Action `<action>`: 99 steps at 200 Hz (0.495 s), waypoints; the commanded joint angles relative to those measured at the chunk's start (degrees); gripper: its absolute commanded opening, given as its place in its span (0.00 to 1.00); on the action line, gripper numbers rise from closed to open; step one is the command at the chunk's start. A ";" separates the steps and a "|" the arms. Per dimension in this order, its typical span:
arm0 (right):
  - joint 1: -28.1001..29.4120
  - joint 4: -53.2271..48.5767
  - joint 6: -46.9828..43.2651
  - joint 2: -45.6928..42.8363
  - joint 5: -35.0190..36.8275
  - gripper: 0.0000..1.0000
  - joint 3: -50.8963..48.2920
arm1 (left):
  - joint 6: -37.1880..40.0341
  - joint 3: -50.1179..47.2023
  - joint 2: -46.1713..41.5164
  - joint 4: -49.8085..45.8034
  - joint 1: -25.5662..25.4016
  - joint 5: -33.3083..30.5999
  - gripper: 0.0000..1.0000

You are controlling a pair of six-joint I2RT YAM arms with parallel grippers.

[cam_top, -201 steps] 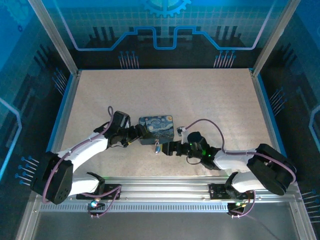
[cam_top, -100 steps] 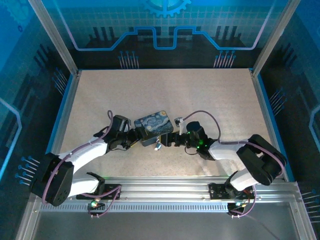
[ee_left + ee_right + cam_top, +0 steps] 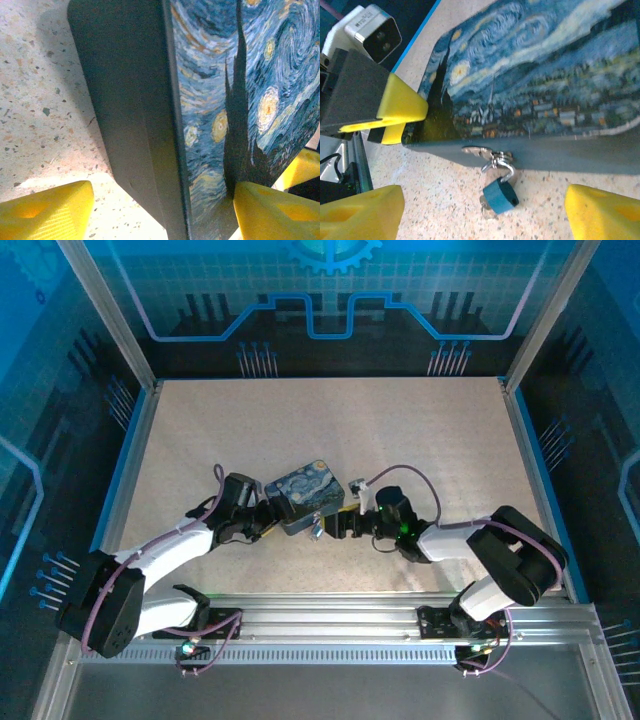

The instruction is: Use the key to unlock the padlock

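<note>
So compared with a second ago, the right claw [image 3: 485, 191] has slid in closer and the tin [image 3: 545, 75] has been swung round so its front wall faces that claw, instead of sitting square like it did. Starting closest in, the right claw is spread wide and holding nothing, one yellow finger off to each side. Just ahead of it, roughly centred between those fingers, the padlock [image 3: 500, 196] dangles by its shackle from the latch [image 3: 480, 151] on the tin's front wall, low over the table [image 3: 420, 200]. I can't tell if it's actually touching down. There's a pale bit of metal poking out right under the lock, on the side nearest the claw, which I take for the key [image 3: 487, 210], but honestly it's too small to be sure, or to say whether it's seated in the keyhole. Further out, at the far end of the tin from the right claw, the left claw [image 3: 162, 202] looks clamped on the tin's corner, with one finger on the painted lid and the tin's edge between its fingers. My read is that the turn was about presenting the lock. The shackle looks to be through the latch, so nothing's unlocked yet, and the fiddly part (pinching that tiny key) is what's left.
</note>
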 commanded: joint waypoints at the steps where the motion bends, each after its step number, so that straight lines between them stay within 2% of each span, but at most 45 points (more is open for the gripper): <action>1: -0.12 4.49 0.89 0.48 -2.89 0.81 -1.61 | 0.28 -0.97 -0.13 -4.75 -0.54 -0.40 0.75; 30: 0.64 8.22 2.10 4.29 -4.47 0.73 -1.43 | 0.18 -1.23 -0.20 -4.58 -0.54 -0.31 0.75; 99: 1.41 17.41 6.70 15.12 -6.18 0.61 1.88 | 0.04 -1.44 -1.47 -5.57 -0.55 -0.64 0.75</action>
